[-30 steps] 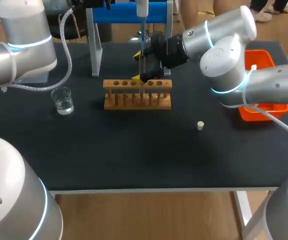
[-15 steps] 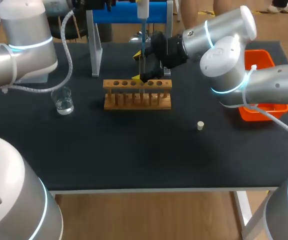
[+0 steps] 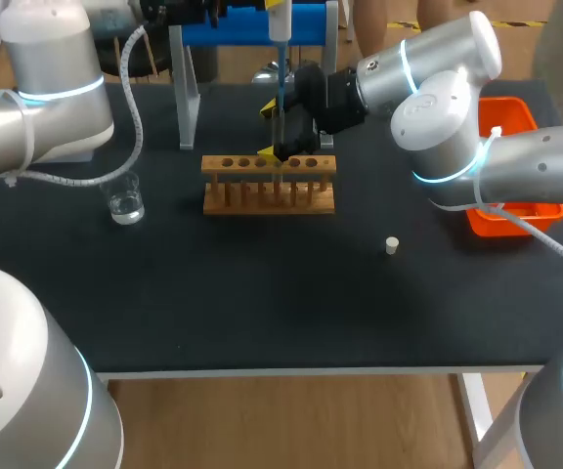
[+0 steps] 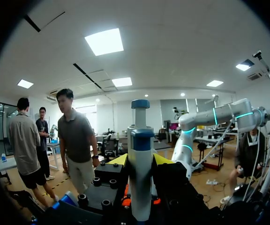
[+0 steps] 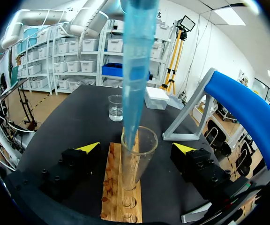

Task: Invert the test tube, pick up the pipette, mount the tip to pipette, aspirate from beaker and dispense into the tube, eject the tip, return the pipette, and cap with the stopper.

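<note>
My left gripper (image 4: pixel 140 160) is shut on the white pipette (image 4: pixel 140 164) with a blue cap, its yellow tips on either side of the body. In the head view the pipette (image 3: pixel 279 18) hangs over the wooden rack (image 3: pixel 268 188). Its blue tip (image 5: pixel 136 61) reaches down into the mouth of the upright glass test tube (image 5: pixel 138 157) standing in the rack. My right gripper (image 5: pixel 137 148) is open, its fingers wide on both sides of the tube without touching it. The beaker (image 3: pixel 125 201) with clear liquid stands left of the rack. The small white stopper (image 3: pixel 391 245) lies on the table to the right.
A blue pipette stand (image 3: pixel 247 26) on grey legs is behind the rack. An orange tray (image 3: pixel 517 211) sits at the right edge under my right arm. The black table (image 3: pixel 262 293) is bare in front of the rack.
My left arm's elbow has shifted slightly. The pipette has come down slightly; the tube and my right gripper stay where they were.
</note>
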Available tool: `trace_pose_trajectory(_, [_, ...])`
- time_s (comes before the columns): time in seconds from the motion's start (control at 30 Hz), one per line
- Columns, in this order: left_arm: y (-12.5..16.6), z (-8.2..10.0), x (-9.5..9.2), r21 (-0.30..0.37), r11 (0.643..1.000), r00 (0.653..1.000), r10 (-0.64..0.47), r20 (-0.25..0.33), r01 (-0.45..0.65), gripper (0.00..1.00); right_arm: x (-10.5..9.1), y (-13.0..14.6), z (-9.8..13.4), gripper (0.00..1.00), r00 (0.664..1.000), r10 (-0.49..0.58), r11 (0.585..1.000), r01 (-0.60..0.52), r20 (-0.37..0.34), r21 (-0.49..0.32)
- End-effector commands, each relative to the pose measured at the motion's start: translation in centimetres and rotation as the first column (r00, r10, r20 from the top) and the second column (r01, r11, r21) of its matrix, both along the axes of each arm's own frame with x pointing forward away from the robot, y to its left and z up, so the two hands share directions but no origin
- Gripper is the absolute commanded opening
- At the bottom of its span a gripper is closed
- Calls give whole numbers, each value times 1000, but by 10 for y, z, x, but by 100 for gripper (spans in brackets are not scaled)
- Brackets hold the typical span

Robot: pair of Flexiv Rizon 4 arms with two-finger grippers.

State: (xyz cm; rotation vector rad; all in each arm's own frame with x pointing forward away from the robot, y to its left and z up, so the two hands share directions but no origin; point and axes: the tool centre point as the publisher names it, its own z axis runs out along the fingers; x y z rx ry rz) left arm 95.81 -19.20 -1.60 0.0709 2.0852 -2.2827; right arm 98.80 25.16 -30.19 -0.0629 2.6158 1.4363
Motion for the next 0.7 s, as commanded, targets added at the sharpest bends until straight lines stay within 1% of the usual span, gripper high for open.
trace_pose_trajectory(0.03, [0,-2,-1,0,1000,1000,3,-1,-3,0,1,0,0,100,1000,1,1000,-1,-2,-4])
trace_pose_trajectory(0.33, [0,-4,0,11,1000,1000,3,7,-4,0,1,0,0,100,1000,1,1000,-1,-2,-4])
trace_pose_trajectory(0.7, [1,-7,0,15,1000,999,-3,39,3,0,1,0,0,100,1000,1,1000,-1,-2,-4])
